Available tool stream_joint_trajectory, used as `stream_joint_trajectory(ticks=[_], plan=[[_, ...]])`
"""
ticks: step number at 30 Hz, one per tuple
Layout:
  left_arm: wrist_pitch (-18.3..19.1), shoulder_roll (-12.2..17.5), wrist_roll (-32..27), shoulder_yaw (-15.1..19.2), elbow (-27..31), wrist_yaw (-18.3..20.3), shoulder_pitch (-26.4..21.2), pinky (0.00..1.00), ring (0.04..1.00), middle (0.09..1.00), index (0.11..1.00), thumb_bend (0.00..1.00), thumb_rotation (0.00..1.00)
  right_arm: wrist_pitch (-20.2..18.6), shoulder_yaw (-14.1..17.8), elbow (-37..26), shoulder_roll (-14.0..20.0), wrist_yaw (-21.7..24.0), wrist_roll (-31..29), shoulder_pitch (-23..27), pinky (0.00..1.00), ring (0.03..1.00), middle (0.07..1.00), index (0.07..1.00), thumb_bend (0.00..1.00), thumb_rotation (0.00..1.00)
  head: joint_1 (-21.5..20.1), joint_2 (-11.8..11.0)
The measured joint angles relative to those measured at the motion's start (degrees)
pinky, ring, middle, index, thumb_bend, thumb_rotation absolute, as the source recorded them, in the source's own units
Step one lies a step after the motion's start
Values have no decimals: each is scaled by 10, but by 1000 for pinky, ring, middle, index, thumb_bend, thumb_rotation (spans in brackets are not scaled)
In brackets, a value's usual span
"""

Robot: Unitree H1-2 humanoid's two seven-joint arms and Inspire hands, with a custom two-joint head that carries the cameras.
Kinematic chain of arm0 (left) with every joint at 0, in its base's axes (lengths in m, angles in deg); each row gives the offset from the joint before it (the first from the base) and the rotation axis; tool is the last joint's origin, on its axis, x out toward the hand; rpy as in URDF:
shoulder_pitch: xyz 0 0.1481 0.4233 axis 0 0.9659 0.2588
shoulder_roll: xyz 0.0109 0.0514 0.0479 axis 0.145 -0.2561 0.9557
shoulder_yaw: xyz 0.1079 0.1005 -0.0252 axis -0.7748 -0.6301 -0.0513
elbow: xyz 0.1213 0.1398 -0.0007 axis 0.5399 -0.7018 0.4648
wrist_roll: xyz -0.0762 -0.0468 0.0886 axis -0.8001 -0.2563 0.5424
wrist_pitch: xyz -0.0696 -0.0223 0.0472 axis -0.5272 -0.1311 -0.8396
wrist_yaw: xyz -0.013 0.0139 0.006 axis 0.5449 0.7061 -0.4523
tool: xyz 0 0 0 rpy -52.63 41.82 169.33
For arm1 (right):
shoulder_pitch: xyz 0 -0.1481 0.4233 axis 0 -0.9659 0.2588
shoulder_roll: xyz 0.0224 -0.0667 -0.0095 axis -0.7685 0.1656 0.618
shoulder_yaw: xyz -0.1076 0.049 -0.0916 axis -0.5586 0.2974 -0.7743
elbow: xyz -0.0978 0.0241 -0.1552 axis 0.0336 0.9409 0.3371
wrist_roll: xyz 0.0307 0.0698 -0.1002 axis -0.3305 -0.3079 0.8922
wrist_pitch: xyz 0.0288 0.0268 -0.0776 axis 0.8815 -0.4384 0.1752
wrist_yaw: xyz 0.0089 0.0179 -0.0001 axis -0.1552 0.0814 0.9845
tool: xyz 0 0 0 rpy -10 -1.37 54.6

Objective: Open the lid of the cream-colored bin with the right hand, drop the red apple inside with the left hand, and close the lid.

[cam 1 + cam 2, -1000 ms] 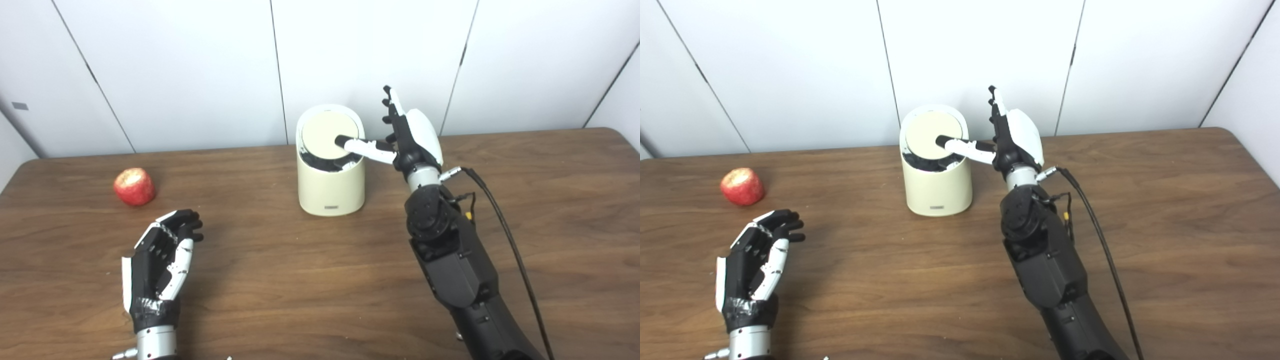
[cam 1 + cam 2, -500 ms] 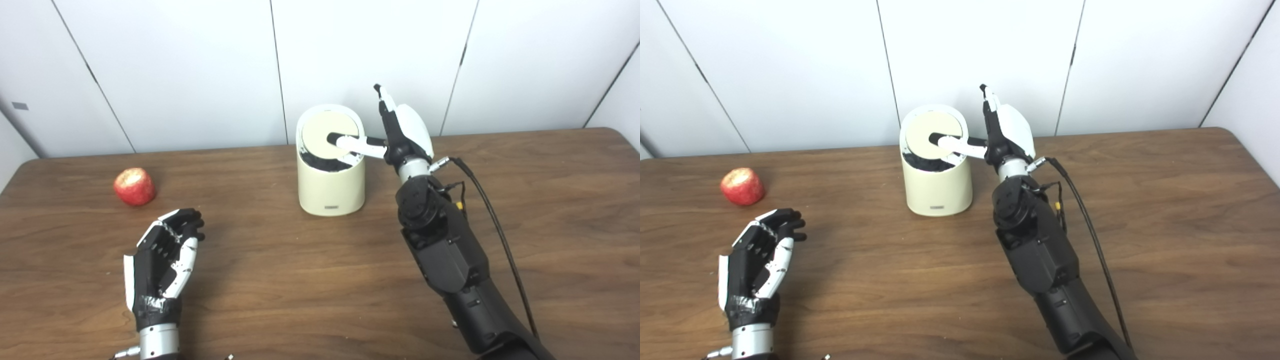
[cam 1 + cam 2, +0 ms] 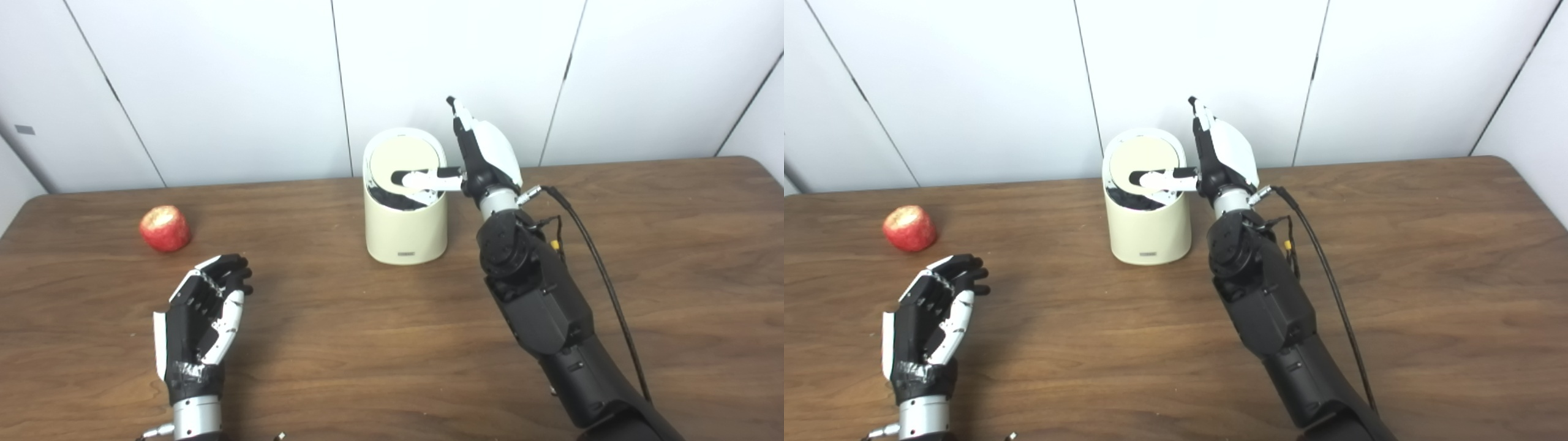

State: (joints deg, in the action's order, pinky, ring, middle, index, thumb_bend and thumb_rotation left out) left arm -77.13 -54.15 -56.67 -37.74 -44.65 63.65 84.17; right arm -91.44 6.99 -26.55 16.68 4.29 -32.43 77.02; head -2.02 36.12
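Nearest the camera, the left hand [image 3: 205, 318] hovers above the brown wooden worktop [image 3: 367, 343], fingers loosely curled and apart, holding nothing. The red apple [image 3: 164, 228] sits on the worktop just beyond it, up and slightly to the left, far closer to this hand than to the other. Further back at centre stands the cream bin [image 3: 405, 229], upright, its round lid [image 3: 404, 164] shut, with a dark shiny rim along the front edge. The right hand [image 3: 474, 159] stands edge-up just right of the bin, fingers pointing upward and held together, gripping nothing, its thumb [image 3: 422, 179] reaching leftward across the lid and pressing on it. Behind the worktop, plain white wall panels [image 3: 245, 79] close the room.
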Motion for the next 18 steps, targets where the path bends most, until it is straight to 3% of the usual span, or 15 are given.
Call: stream_joint_trajectory(ticks=[6, 13, 16, 18], plan=[[0, 0, 1, -1, 0, 0, 0, 570, 652, 670, 652, 302, 251, 3, -18, 0, 7, -9, 27, 14, 910, 974, 990, 1000, 1000, 213, -1, 2], [1, -1, -2, -1, 0, 0, -1, 574, 656, 671, 649, 309, 234, 4, -26, -3, 7, -9, 38, 19, 889, 960, 981, 1000, 979, 167, -3, 4], [1, -2, -1, -1, 0, -1, -1, 575, 656, 672, 648, 309, 245, 4, -28, -7, 7, -9, 45, 16, 903, 970, 986, 1000, 960, 318, -4, 4], [1, -2, 0, -1, 0, -2, -1, 575, 656, 673, 649, 314, 248, 4, -20, -11, 7, -8, 33, 10, 856, 979, 996, 1000, 961, 578, -4, 4]])
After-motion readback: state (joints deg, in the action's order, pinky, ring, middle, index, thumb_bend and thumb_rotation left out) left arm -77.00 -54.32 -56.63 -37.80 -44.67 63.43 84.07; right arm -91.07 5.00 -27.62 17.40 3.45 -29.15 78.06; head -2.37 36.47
